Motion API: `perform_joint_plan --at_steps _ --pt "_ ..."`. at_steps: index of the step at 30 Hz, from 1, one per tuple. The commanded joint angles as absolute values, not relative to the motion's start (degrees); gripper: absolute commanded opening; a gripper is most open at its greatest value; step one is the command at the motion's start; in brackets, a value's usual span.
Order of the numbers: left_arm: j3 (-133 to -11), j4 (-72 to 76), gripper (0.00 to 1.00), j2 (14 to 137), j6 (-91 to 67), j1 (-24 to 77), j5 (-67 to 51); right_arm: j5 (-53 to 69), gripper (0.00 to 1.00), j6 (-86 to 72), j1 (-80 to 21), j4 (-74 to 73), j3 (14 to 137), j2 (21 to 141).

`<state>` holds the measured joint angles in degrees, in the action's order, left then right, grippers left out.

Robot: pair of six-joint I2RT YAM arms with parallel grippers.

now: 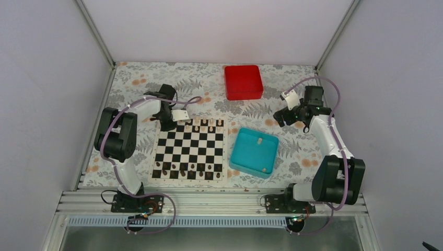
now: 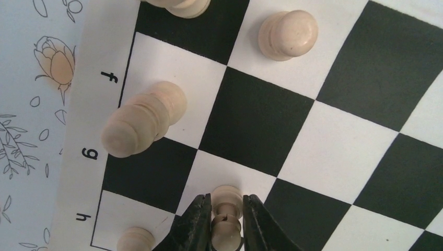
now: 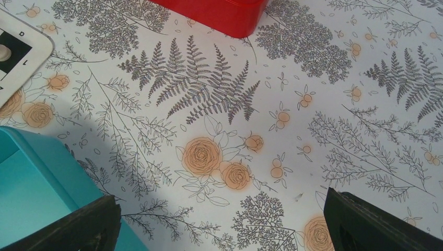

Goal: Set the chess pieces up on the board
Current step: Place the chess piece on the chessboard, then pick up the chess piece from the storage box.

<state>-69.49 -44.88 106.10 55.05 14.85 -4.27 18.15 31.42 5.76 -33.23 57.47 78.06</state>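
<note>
The left gripper (image 2: 227,200) is pressed in on a pale piece (image 2: 227,222), its two black fingers (image 2: 194,225) pinching the piece's stem from either side at the bottom of the wrist view. That piece stands on a white square of the board (image 2: 251,120), close to the bordering strip where the letters g and h are printed. More chess pieces (image 2: 143,117) stand around it: one on the white square by the letter f, one near the top centre and one at the bottom left corner. The black squares to the right of the gripper are bare.

In the top view the board (image 1: 199,148) lies centre left, pale pieces along its far edge and dark pieces (image 1: 188,168) along its near edge, with the middle rows open.

The right gripper (image 3: 222,209) is spread wide, holds nothing and hangs over the floral table cover (image 3: 313,130). The teal tray (image 3: 36,178) sits just beside its one finger at lower left, and the red box (image 3: 219,15) is at the top edge.

The pieces look smooth, rounded and matt; the board is flat and printed
</note>
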Motion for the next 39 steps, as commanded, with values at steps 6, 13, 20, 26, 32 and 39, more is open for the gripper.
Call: perform_joint_plan --at_steps 6,13,20,26,32,39 --pt "-71.19 -47.05 0.26 104.59 55.72 14.64 -4.39 17.67 1.0 31.2 6.18 -33.13 56.7 78.48" --pt "-79.51 -55.61 0.27 98.24 54.97 18.95 -1.58 17.7 1.0 31.28 6.22 -33.16 56.69 78.74" --pt "-94.5 -61.48 0.36 98.49 51.0 34.75 -2.62 16.62 1.0 30.62 6.21 -32.77 56.76 79.0" --pt "-103.03 -56.43 0.5 105.65 47.8 44.22 -11.52 14.22 1.0 29.79 6.91 -32.57 56.69 79.87" --pt "-104.03 -49.45 0.52 114.31 46.46 53.68 -10.71 12.62 1.0 29.42 8.65 -32.37 56.95 80.78" --pt "-110.25 -46.14 0.54 124.99 46.25 56.77 -12.61 13.59 1.0 29.53 9.18 -32.95 57.21 80.63"
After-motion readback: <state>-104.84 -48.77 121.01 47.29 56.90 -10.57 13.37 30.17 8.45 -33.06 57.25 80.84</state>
